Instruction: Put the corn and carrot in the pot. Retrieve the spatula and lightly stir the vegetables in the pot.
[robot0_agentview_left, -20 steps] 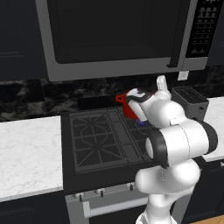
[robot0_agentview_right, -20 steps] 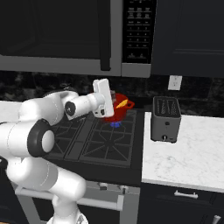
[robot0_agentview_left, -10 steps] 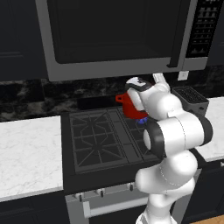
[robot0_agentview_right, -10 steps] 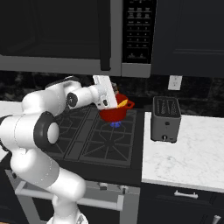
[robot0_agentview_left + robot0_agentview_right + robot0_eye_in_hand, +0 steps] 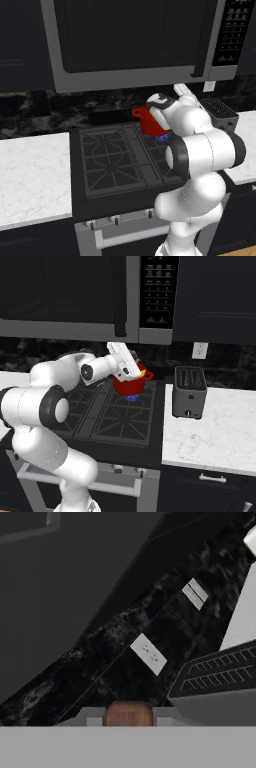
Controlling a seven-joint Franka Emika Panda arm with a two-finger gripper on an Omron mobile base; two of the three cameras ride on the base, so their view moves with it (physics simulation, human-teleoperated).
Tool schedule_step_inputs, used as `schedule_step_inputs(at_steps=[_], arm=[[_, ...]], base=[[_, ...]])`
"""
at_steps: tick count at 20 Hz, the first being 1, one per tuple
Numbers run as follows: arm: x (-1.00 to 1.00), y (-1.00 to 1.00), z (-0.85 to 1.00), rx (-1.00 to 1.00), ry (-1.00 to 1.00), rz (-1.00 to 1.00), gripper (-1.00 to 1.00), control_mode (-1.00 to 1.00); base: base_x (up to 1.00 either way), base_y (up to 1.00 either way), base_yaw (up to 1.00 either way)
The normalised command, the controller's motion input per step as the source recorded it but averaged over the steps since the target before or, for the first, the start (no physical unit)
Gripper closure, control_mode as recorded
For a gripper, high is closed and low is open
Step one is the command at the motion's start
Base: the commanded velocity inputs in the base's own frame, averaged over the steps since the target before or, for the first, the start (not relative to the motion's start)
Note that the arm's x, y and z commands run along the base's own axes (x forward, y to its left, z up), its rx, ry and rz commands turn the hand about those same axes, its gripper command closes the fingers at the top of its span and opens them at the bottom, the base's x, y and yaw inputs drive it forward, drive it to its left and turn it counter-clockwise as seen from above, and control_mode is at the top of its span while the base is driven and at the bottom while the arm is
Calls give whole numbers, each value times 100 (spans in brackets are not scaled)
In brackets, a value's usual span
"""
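- The spatula [image 5: 129, 714] reads as light, stiff and slim; its brown end sits between the tips of the end effector [image 5: 129, 716], which looks closed on it. Such a thin stick could twist, so a hold near mid-handle seems safest.
- The red pot [image 5: 131, 387] stands on the stove's [image 5: 100, 421] back right burner, under the hand.
- The right base view shows an orange-yellow piece [image 5: 146, 375] at the pot's rim and the toaster [image 5: 189, 392] on the surface beside the stove.
- The hand view faces the backsplash and a wall outlet [image 5: 148, 654].
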Motion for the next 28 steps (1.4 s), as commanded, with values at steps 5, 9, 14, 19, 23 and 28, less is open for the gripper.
schedule_step_inputs(at_steps=[5,9,14,19,23,28], arm=[[19,34,-81,-33,-10,-3,100,-100],[41,45,-62,-29,-9,0,100,-100],[44,47,-34,-29,-12,-2,100,-100],[8,17,0,-12,-15,-7,100,-100],[3,6,0,0,-7,-10,100,-100],[16,15,0,2,-9,-8,100,-100]], base=[[0,0,0],[0,0,0],[0,0,0],[0,0,0],[0,0,0],[0,0,0]])
